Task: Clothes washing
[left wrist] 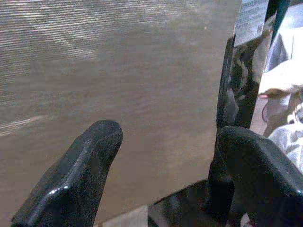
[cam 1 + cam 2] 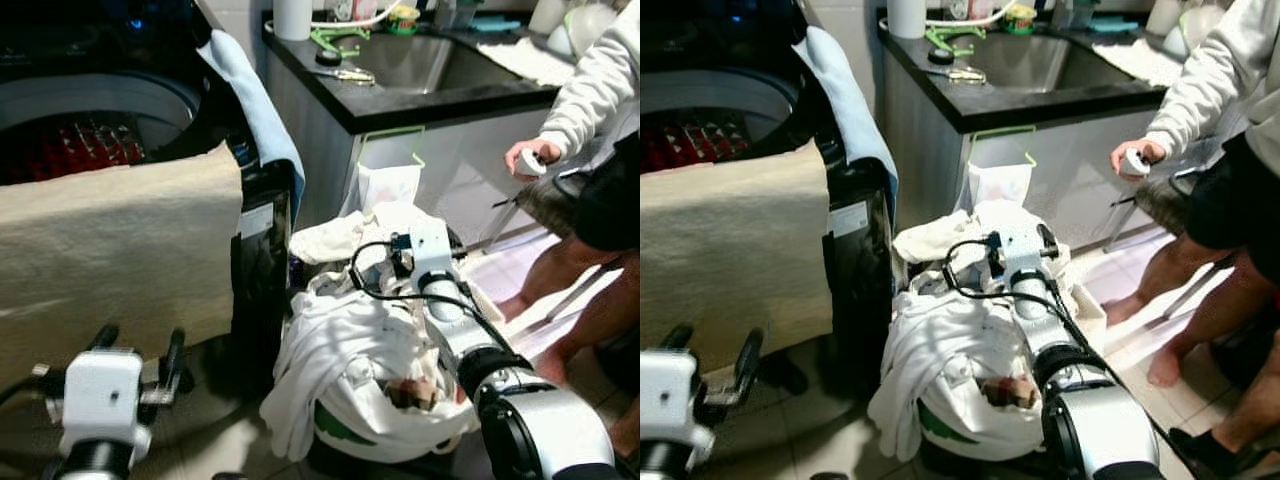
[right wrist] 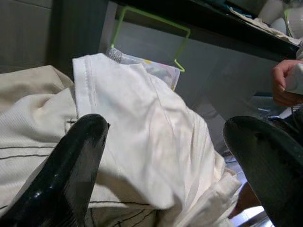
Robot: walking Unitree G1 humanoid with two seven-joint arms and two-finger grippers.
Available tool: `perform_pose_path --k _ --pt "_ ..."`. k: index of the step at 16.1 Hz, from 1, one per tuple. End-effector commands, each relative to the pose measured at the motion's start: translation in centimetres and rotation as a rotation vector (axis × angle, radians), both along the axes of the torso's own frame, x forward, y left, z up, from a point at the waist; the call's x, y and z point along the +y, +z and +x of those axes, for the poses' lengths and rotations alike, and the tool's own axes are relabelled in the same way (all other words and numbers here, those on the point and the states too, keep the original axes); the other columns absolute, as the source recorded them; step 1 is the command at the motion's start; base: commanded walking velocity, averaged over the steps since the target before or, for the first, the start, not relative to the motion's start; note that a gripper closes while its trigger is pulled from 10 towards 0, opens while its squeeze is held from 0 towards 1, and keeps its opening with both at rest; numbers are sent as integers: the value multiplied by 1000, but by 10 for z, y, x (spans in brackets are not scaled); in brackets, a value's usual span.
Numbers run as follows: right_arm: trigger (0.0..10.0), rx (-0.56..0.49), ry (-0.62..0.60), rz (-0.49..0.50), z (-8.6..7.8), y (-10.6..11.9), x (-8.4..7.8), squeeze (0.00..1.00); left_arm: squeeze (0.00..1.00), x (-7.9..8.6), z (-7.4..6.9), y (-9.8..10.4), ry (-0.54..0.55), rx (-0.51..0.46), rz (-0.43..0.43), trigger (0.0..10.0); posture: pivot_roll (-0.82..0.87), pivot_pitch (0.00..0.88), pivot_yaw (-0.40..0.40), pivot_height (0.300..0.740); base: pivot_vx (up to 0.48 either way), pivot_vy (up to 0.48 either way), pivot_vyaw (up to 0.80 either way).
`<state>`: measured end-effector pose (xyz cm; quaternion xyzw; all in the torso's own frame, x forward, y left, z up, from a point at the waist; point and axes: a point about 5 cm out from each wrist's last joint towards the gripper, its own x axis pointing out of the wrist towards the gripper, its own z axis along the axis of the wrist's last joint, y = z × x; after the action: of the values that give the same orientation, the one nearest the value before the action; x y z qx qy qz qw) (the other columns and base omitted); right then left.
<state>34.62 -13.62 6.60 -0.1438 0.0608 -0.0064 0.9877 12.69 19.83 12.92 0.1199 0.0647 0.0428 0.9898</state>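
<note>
A basket (image 2: 345, 425) heaped with white clothes (image 2: 340, 340) stands on the floor beside the black top-loading washing machine (image 2: 262, 250). My right arm reaches over the heap, and my right gripper (image 3: 168, 125) is open above a white garment (image 3: 142, 137) that lies between its spread fingers. A beige towel (image 2: 120, 250) hangs over the washer's front edge. My left gripper (image 2: 140, 342) is open low in front of that towel (image 1: 118, 71), holding nothing. Something red (image 2: 75, 145) lies inside the drum.
A person stands at the right with bare legs (image 2: 560, 275), a hand (image 2: 530, 158) holding a small white object. Behind the basket is a black counter with a sink (image 2: 420, 60) and a green hook with a bag (image 2: 388, 175). A light-blue cloth (image 2: 255, 95) drapes over the washer's corner.
</note>
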Motion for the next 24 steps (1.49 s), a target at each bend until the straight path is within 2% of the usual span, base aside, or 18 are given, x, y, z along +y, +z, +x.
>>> perform_pose_path --k 1,3,6,9,12,13,15,16,17,19,24 --pt "10000 6 24 -23 -4 -5 1 0 0 -4 -2 3 -15 1 -11 10000 374 85 -75 727 0 0 0" --pt "10000 34 38 -33 -9 -12 5 0 0 -7 -6 3 -16 14 -18 10000 368 102 -78 727 0 0 0" --pt "10000 97 29 3 -14 -22 6 0 0 -9 -10 3 -12 28 -24 10000 366 109 -84 727 0 0 0" --pt "10000 165 5 41 -22 -35 5 0 0 -8 -16 8 -4 34 -21 10000 373 135 -80 727 0 0 0" --pt "10000 242 -34 36 -34 -51 -3 0 0 -7 -28 16 -10 56 -2 10000 391 171 -61 727 0 0 0" --pt "10000 267 -55 61 -38 -55 -4 0 0 -7 -31 20 -19 57 11 10000 395 184 -55 727 0 0 0" --pt "10000 346 -116 174 -46 -67 -7 0 0 -11 -34 26 -51 60 12 10000 399 204 -50 727 0 0 0" --pt "8941 385 -124 214 -51 -72 -6 0 0 -15 -37 28 -77 69 18 10000 401 218 -51 727 0 0 0" --pt "0 398 -109 228 -53 -74 -3 0 0 -18 -41 28 -101 83 22 10000 401 222 -50 727 0 0 0" --pt "0 420 -94 231 -56 -78 -1 0 0 -19 -49 29 -116 111 21 10000 397 242 -47 727 0 0 0" --pt "0 470 -124 249 -66 -88 -5 0 0 -17 -54 32 -103 129 24 10000 401 271 -43 727 0 0 0"
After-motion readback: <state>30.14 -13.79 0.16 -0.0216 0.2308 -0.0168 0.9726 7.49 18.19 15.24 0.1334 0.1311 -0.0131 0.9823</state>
